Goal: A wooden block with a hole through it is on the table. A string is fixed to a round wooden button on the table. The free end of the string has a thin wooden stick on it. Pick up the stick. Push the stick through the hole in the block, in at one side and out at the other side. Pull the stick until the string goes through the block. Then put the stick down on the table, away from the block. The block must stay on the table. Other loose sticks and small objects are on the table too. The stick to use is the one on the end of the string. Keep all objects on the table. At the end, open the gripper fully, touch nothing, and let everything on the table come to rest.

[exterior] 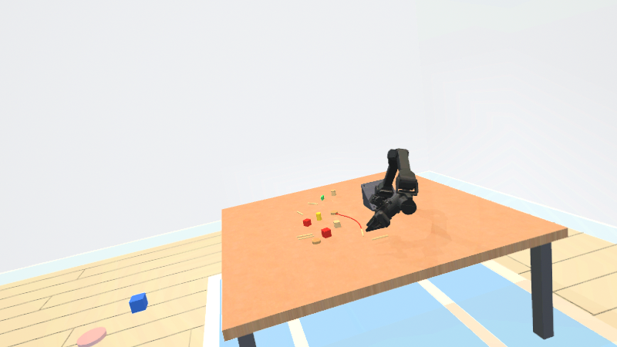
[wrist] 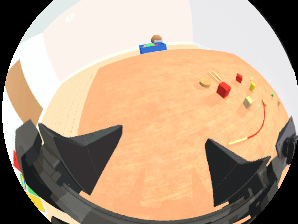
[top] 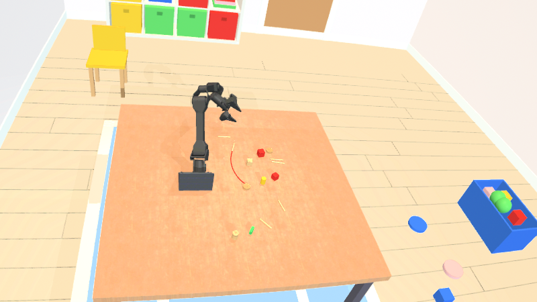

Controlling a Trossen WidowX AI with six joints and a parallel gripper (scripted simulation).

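Note:
My gripper point(top: 238, 116) point(wrist: 164, 134) is wide open and empty, above the far part of the table. The stick on the string point(top: 233, 146) point(exterior: 362, 232) point(wrist: 238, 141) lies on the table, right of the fingers in the wrist view. The red string point(top: 231, 160) point(wrist: 264, 117) curves from it to the round wooden button point(top: 246, 186) point(exterior: 334, 212). The pale wooden block point(top: 249, 162) point(exterior: 336, 224) point(wrist: 248, 102) stands beside the curve, apart from the string. Its hole is too small to make out.
A loose stick point(top: 223, 136) point(exterior: 379, 237) lies near the string's stick. Near the block are a red cube point(top: 260, 152) point(wrist: 223, 90), another button point(top: 269, 150) point(wrist: 205, 82), another red cube point(top: 275, 176) and a yellow cylinder point(top: 263, 180). A green piece point(top: 251, 230) and a pale spool-like piece point(top: 235, 234) stand farther off.

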